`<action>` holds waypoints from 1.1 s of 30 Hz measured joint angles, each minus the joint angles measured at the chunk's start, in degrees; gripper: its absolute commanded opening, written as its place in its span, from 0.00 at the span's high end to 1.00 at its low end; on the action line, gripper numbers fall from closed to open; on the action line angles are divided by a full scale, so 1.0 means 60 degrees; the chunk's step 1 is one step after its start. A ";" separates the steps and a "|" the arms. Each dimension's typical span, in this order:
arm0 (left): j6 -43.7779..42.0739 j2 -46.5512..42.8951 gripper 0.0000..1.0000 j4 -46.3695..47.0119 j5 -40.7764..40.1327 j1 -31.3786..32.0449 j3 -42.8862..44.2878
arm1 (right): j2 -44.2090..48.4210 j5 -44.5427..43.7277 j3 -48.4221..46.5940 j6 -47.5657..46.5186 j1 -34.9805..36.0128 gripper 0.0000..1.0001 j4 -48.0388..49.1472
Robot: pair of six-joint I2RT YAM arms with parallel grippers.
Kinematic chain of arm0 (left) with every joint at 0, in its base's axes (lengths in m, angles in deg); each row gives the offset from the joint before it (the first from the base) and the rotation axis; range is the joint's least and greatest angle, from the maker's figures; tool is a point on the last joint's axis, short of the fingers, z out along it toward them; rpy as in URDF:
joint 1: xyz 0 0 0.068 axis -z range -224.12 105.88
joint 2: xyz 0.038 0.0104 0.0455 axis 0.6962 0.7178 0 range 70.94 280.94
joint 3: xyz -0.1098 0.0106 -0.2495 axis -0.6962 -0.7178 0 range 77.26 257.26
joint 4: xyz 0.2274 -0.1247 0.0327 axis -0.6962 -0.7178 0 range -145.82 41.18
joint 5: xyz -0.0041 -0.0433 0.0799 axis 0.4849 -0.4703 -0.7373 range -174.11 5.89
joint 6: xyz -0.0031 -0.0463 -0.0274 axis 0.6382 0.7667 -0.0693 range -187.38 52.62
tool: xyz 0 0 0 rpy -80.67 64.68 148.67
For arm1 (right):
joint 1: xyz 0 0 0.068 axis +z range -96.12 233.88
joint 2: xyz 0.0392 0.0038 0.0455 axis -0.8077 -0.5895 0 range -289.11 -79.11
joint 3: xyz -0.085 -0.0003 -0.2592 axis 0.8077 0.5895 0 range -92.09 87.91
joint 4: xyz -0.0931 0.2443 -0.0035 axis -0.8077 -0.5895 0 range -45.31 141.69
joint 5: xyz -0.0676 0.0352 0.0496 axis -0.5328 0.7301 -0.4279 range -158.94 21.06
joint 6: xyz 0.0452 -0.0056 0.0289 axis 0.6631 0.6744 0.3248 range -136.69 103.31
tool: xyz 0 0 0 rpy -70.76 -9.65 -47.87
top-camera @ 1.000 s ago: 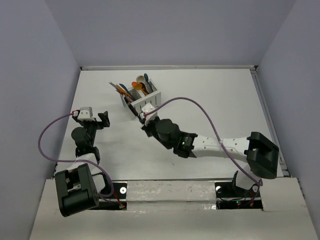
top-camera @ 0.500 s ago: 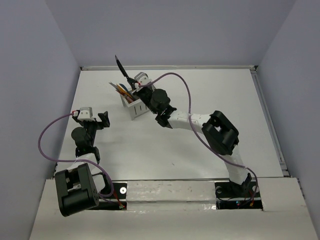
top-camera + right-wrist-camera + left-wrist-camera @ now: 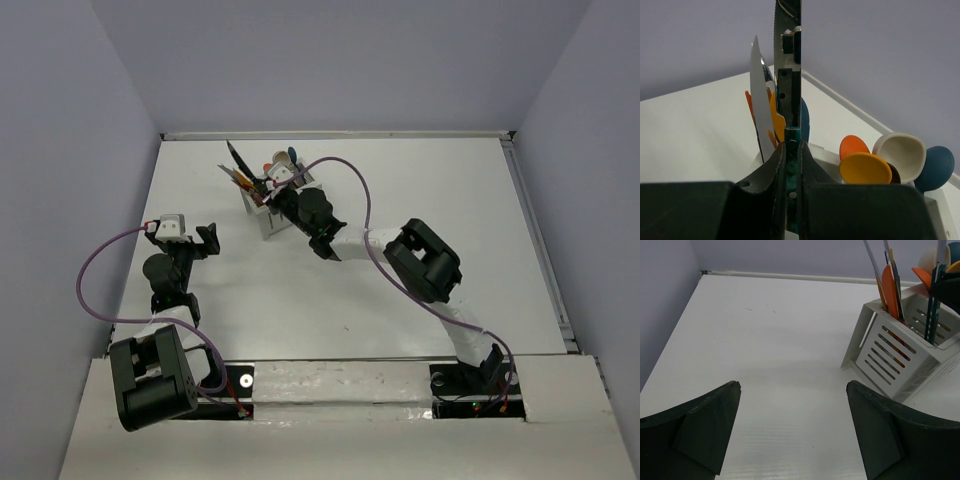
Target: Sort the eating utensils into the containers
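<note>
One knife [image 3: 785, 100], clamped in the right jaws, has sunk toward the caddy [image 3: 890, 352] (left jaws gape wide, unmoved).

In the right wrist view the held knife [image 3: 788, 95] runs off the top edge, its tip unseen, and its handle is buried in the right gripper [image 3: 790, 150] — which also masks most of the caddy [image 3: 950, 215]. From above, the utensils [image 3: 245, 178] near the table [image 3: 430, 200]'s far edge are too small to tell apart; the left wrist view crops their tops.
</note>
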 measured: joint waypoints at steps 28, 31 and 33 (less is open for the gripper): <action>0.0000 0.0051 0.01 -0.0055 0.0000 0.0000 0.0000 | 0.2911 -0.0579 0.1832 0.0514 -0.0273 0.25 -0.2033; 0.0000 0.0051 0.01 -0.0051 0.0000 0.0000 0.0000 | 0.3858 -0.1475 0.1530 0.1064 -0.0401 0.21 -0.3705; -0.0004 0.0051 0.01 -0.0051 0.0000 0.0000 0.0000 | 0.4568 -0.1971 0.1723 0.1577 -0.0732 0.20 -0.4572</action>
